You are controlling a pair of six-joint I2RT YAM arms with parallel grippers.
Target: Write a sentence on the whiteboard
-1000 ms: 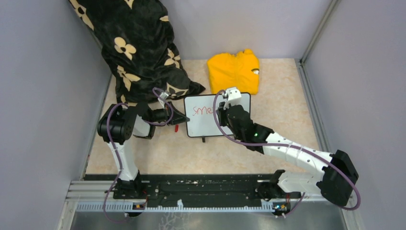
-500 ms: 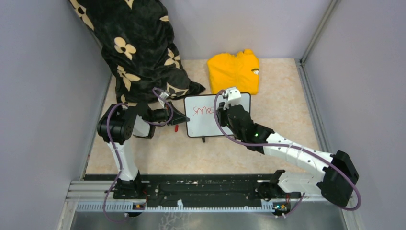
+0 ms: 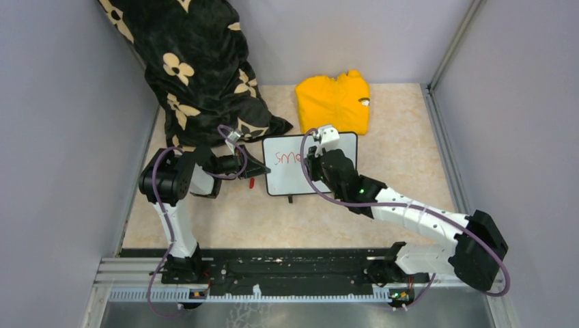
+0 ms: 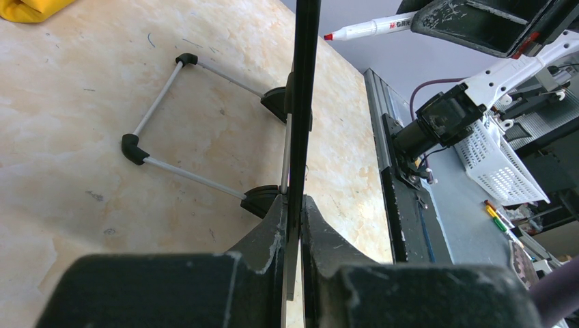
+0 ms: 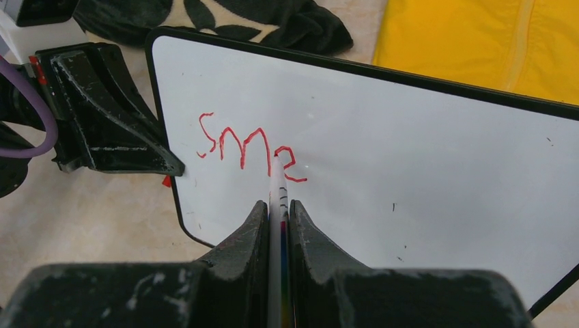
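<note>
- whiteboard (image 3: 283,179) sits mid-frame in the top view, on the beige surface (image 3: 403,157), between the two arms
- sentence (image 5: 249,147): red letters in the board's upper left, reading roughly "Sme"; rest of the board is blank
- marker (image 5: 278,191): white barrel, red tip at the last letter
- right gripper (image 5: 276,208): fingers pressed in on the marker barrel, pinching it; arm reaches in from the lower right of the top view
- left gripper (image 4: 292,205): fingers pinching the board's left rim; board is edge-on in the left wrist view
- wire stand (image 4: 184,116) with black feet rests on the surface behind the board
- small red item (image 3: 251,182) on the surface just beside the board's lower left corner; too small to tell what it is
- yellow garment (image 3: 333,101) just above the board, touching its top rim or nearly
- black cloth with cream flowers (image 3: 198,68) fills the upper left
</note>
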